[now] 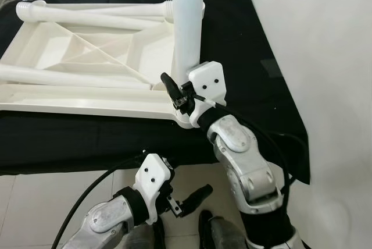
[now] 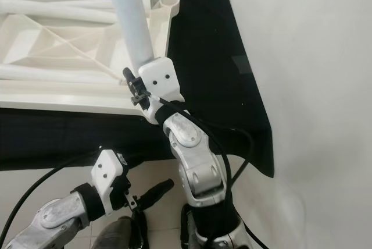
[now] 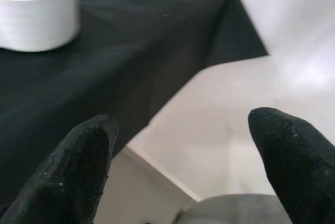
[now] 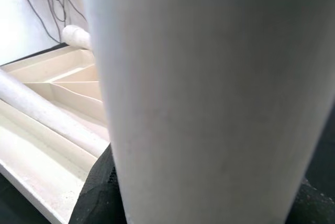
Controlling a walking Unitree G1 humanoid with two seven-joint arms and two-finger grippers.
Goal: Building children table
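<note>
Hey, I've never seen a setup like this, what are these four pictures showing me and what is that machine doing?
It is a humanoid robot with two silver arms. The top two pictures come from cameras in its head, looking down; the other two come from cameras on its wrists. A white plastic tabletop lies upside down on a black cloth, with loose white legs lying across it. The right end effector is closed around an upright leg standing in a corner of the tabletop; its wrist picture shows that leg up close. The left end effector hangs open, in front of the black-covered table, holding nothing.
</note>
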